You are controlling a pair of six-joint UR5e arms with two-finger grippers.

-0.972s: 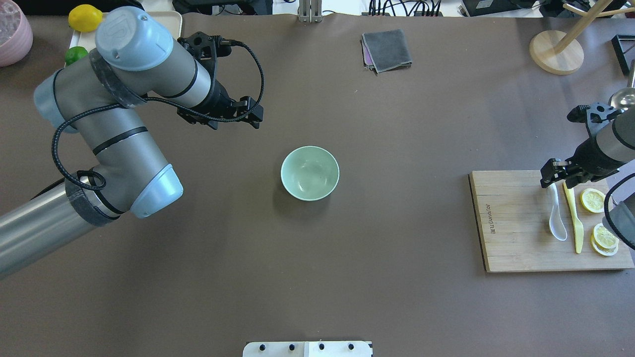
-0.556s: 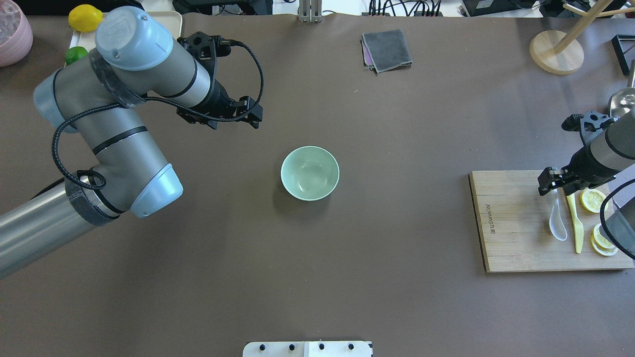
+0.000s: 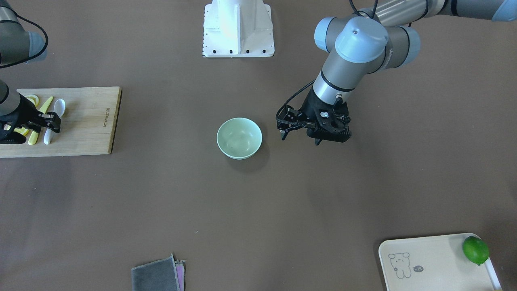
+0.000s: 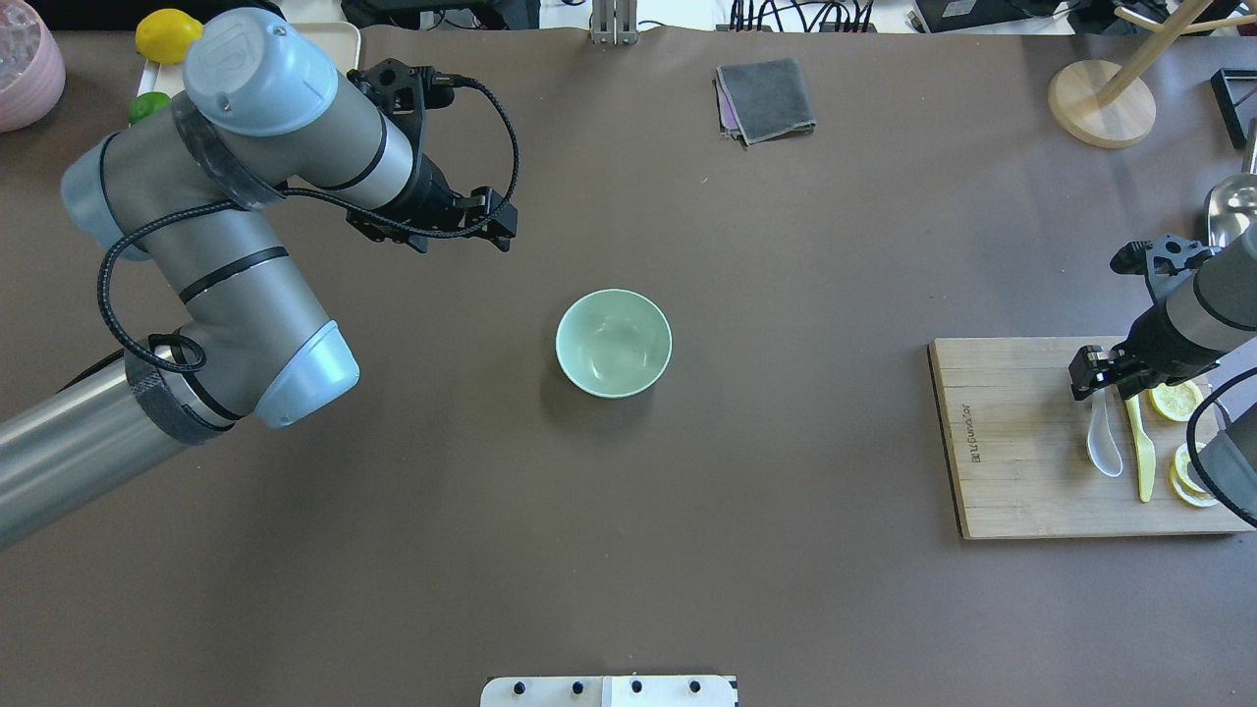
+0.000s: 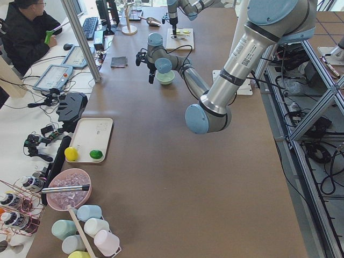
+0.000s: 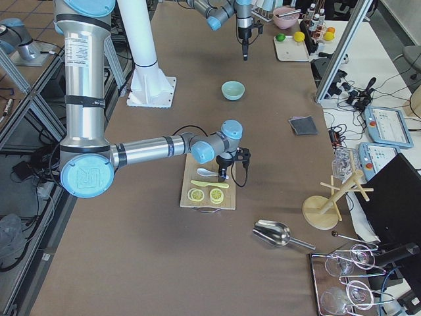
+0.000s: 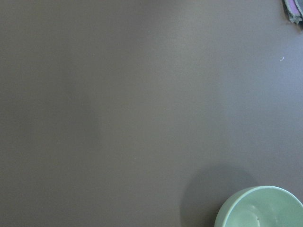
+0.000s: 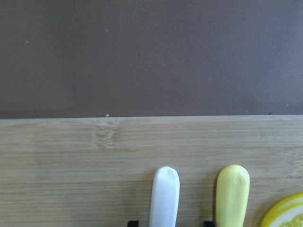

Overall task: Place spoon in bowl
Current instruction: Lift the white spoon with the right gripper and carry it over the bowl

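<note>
The white spoon (image 4: 1104, 442) lies on a wooden cutting board (image 4: 1021, 442) at the right, scoop toward the robot; it also shows in the front view (image 3: 54, 117). My right gripper (image 4: 1098, 378) is low over the handle's end, open, its jaws on either side of the handle (image 8: 164, 196). The mint-green bowl (image 4: 614, 343) stands empty at the table's middle and also shows in the left wrist view (image 7: 260, 208). My left gripper (image 4: 464, 244) hovers open and empty to the far left of the bowl.
A yellow knife (image 4: 1139, 442) lies right beside the spoon, with lemon slices (image 4: 1193, 476) beyond it. A grey cloth (image 4: 766, 100), a wooden stand (image 4: 1100, 103), a metal scoop (image 4: 1232, 201) and a tray with a lime (image 4: 150, 106) sit at the table's far side.
My right gripper has moved toward the robot along the board and now sits over the spoon's handle end. The left arm has shifted slightly. Spoon and bowl have not moved.
</note>
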